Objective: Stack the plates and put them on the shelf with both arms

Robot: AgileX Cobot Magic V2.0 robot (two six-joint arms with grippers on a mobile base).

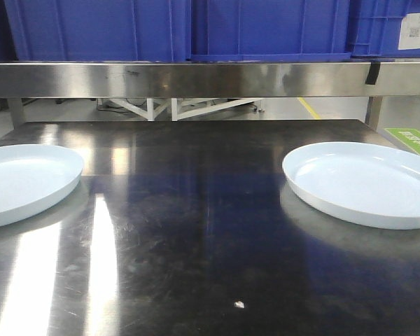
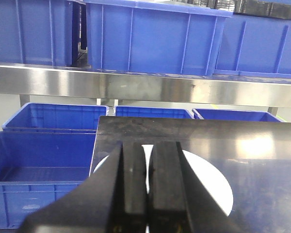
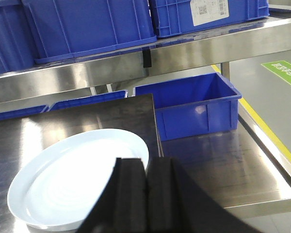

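Two pale bluish-white plates lie flat on the steel table. The left plate (image 1: pixel 21 182) is at the left edge, the right plate (image 1: pixel 367 182) at the right edge. No arm shows in the front view. In the left wrist view my left gripper (image 2: pixel 146 155) is shut and empty, held above the near side of the left plate (image 2: pixel 208 184), which its fingers partly hide. In the right wrist view my right gripper (image 3: pixel 146 167) is shut and empty, above the near right rim of the right plate (image 3: pixel 72 179).
A steel shelf (image 1: pixel 196 77) runs across the back above the table, loaded with blue crates (image 1: pixel 266 28). More blue crates stand below and beside the table (image 2: pixel 43 160) (image 3: pixel 199 104). The table's right edge (image 3: pixel 156 131) lies just right of the right plate.
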